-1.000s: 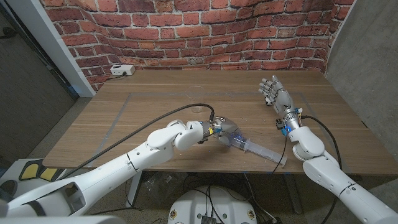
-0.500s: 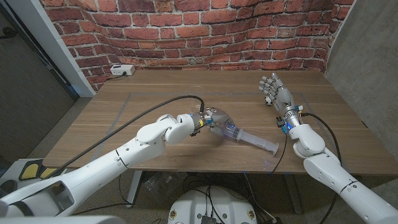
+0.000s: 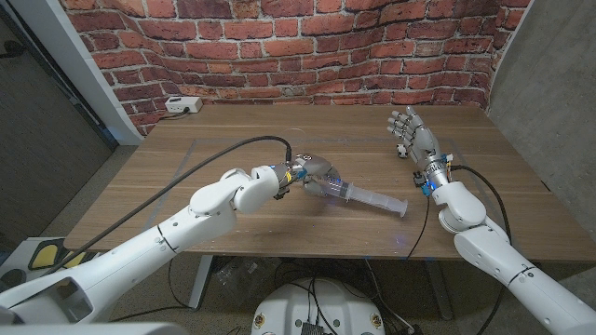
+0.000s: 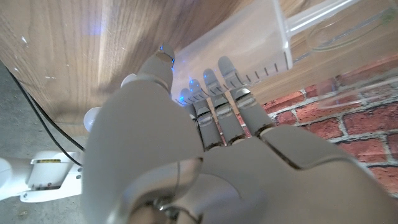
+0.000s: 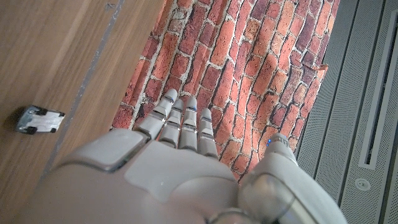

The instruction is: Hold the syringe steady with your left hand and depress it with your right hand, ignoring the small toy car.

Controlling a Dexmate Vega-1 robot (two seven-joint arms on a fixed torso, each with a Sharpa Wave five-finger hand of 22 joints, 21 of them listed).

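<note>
The left hand [image 3: 315,174] grips the clear plastic syringe [image 3: 358,194] by its barrel, steadying it. The right hand [image 3: 411,133] hovers with fingers spread and empty; I judge it must next reach the plunger end and press, avoiding the small toy car [image 5: 40,119].

A robotics test space, more lab or studio than home, is suggested by a wooden tabletop [image 3: 233,149] marked with faint taped lines and set against a red brick wall [image 3: 279,46]. A small white box [image 3: 182,105] is seen at the tabletop's far edge by the wall, grey panelled walls [image 3: 549,84] are seen to one side, and loose cables [image 3: 307,288] are seen on the floor below the near edge. Two white robot arms [image 3: 186,233] are extended over the surface.
</note>
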